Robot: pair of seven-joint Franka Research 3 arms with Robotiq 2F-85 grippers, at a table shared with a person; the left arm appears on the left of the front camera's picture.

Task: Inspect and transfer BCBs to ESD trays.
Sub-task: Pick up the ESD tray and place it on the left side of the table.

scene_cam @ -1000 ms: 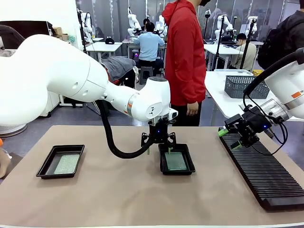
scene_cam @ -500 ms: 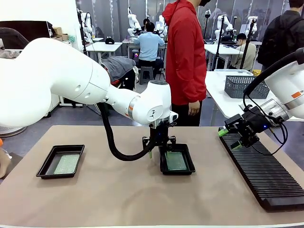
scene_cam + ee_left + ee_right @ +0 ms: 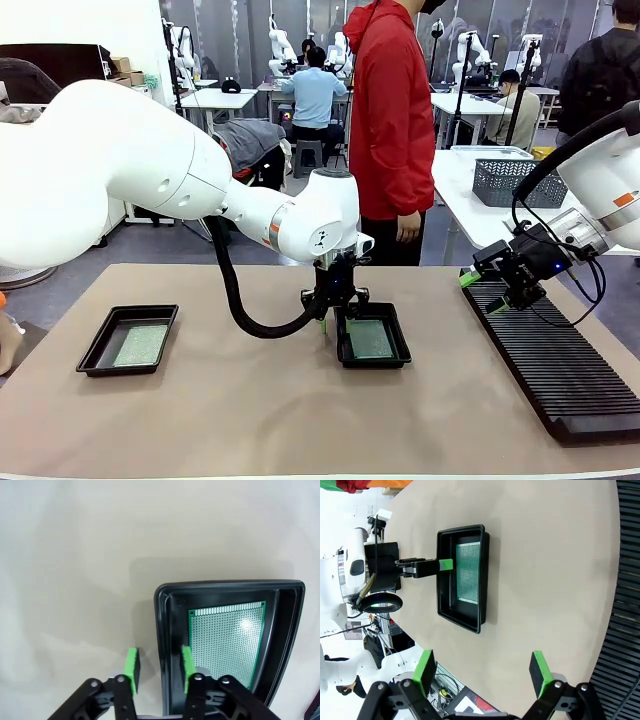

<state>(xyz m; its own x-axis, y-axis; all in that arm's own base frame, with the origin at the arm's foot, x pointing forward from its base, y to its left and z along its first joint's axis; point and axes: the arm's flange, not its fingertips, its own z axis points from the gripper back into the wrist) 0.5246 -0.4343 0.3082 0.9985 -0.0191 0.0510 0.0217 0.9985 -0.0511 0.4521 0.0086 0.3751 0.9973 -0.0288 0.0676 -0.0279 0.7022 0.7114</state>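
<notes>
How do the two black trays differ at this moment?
The left tray sits alone near the table's left side; the middle tray has the left gripper straddling its wall, one pad inside, one outside. Both trays hold one green board, and.

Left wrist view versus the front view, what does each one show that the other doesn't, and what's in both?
Left wrist alone: the separate small holes in the middle tray's board. Front alone: a second tray holding its own board, the ribbed rack, the open right gripper, and a person in red. Both: the middle tray with its green board, and the left gripper straddling the tray's rim, one finger inside, one outside, still apart.
</notes>
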